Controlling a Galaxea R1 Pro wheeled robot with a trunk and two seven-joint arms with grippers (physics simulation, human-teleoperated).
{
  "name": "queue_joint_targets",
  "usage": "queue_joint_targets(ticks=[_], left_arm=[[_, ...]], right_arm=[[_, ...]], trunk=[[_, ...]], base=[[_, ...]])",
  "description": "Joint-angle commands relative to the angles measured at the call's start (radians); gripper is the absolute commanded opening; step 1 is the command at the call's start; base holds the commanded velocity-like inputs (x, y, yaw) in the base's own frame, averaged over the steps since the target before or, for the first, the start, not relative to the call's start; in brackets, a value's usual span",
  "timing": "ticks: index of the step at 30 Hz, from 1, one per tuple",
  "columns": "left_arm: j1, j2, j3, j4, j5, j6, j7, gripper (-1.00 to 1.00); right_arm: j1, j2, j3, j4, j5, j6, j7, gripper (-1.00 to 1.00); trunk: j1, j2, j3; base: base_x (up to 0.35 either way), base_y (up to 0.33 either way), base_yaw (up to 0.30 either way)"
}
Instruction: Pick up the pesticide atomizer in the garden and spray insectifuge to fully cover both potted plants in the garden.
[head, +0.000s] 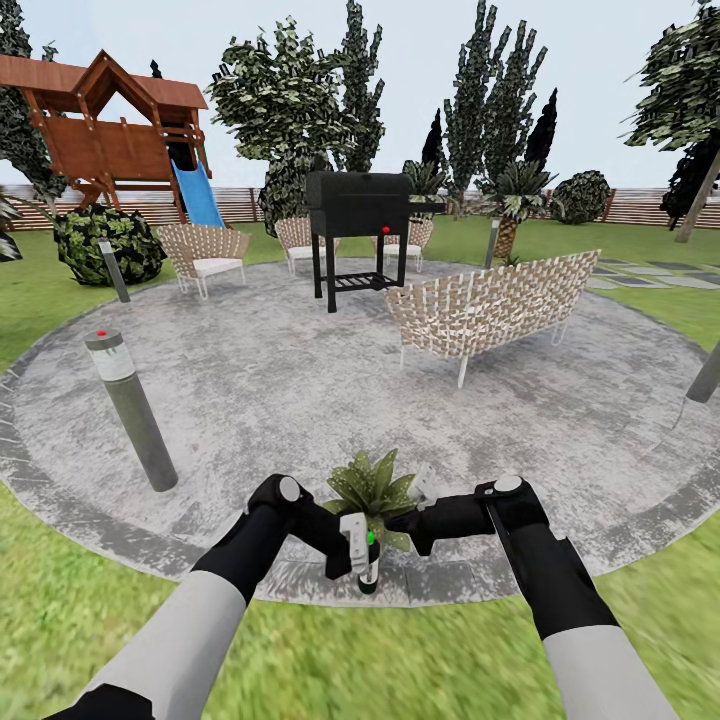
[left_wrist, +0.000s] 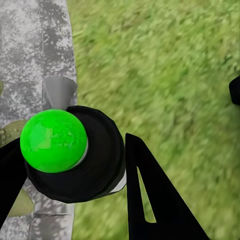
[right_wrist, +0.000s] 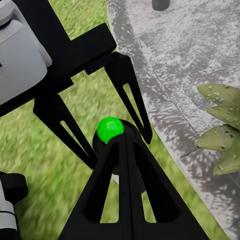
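No text, label, brand, number or sign can be read anywhere here.

Light grey forearm shells, black wrist links with round white caps, black slotted fingers (right_wrist: 127, 107)

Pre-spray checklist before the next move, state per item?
1. Pesticide atomizer between left end effector fingers: ok.
2. Atomizer lifted off the ground: cannot tell.
3. Potted plant just beyond the atomizer: ok.
4. Right end effector shut, empty, close beside the atomizer: not ok, likely in the way.
5. Nozzle aimed at the plant: cannot tell.
6. Second potted plant located: cannot tell.
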Motion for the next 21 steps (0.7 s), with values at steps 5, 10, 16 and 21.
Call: queue_joint_targets(ticks=[5, 10, 16, 21], left_arm=[[0.0, 0.0, -0.001, -0.002, -0.003, 0.008, -0.003, -1.0], [0.0, 0.0, -0.001, -0.002, -0.002, 0.008, -0.003, -1.0], [0.0, 0.0, -0.001, -0.002, 0.0, 0.008, -0.003, -1.0], [0.0, 0.0, -0.002, -0.002, 0.0, 0.007, -0.003, -1.0]], right_arm=[[-0.001, 0.001, -0.001, -0.001, 0.006, 0.009, 0.006, -1.0], [0.0, 0.001, -0.001, -0.001, 0.006, 0.009, 0.006, -1.0], [-0.001, 0.001, -0.001, -0.001, 0.006, 0.009, 0.006, -1.0], [0.0, 0.0, -0.001, -0.001, 0.006, 0.009, 0.006, -1.0]], trunk=[[0.0, 0.0, -0.001], [0.0, 0.0, -0.001], [0.0, 0.0, -0.001], [0.0, 0.0, -0.001]], base=[[0.0, 0.0, 0.0], [0.0, 0.0, 0.0], [0.0, 0.0, 0.0], [0.0, 0.0, 0.0]])
